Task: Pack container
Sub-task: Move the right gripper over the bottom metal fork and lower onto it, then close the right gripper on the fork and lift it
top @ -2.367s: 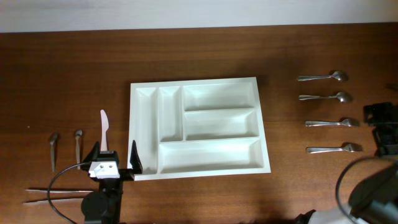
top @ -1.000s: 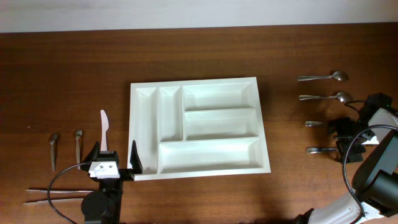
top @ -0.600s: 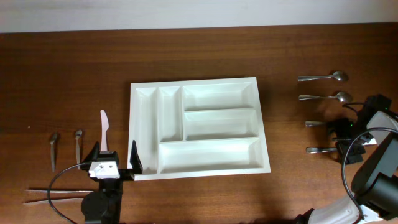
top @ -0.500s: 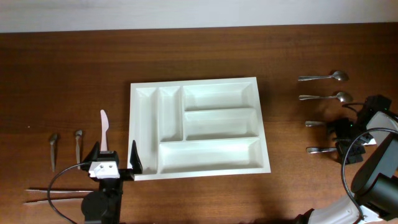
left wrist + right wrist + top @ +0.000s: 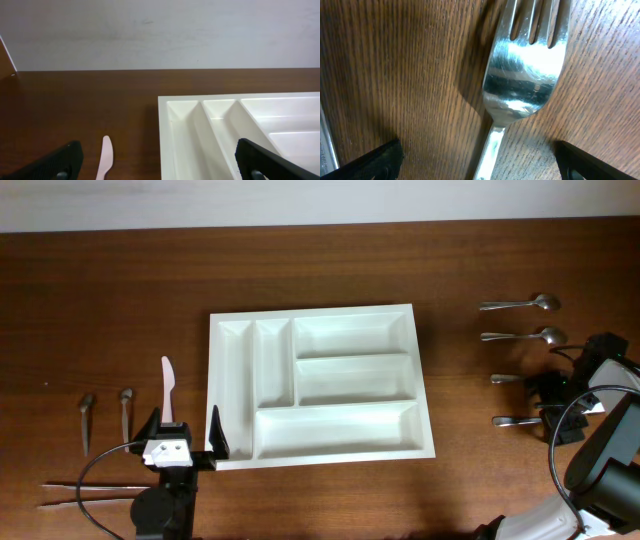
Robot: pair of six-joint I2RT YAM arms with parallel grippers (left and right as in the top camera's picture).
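right tool (image 5: pixel 480 162), jaws apart, straddles a fork (image 5: pixel 525 85) right of white tray (image 5: pixel 310 312); fork lies l-r, handle toward tray, tines away. left tool (image 5: pixel 160 162) spread wide too.

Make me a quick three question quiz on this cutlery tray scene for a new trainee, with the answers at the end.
1. True or false: the white tray already holds a piece of cutlery.
2. In the right wrist view, what does the open right gripper straddle? A: spoon. B: fork. C: knife.
3. How many compartments does the white tray have?
Key: 1 false; 2 B; 3 five.
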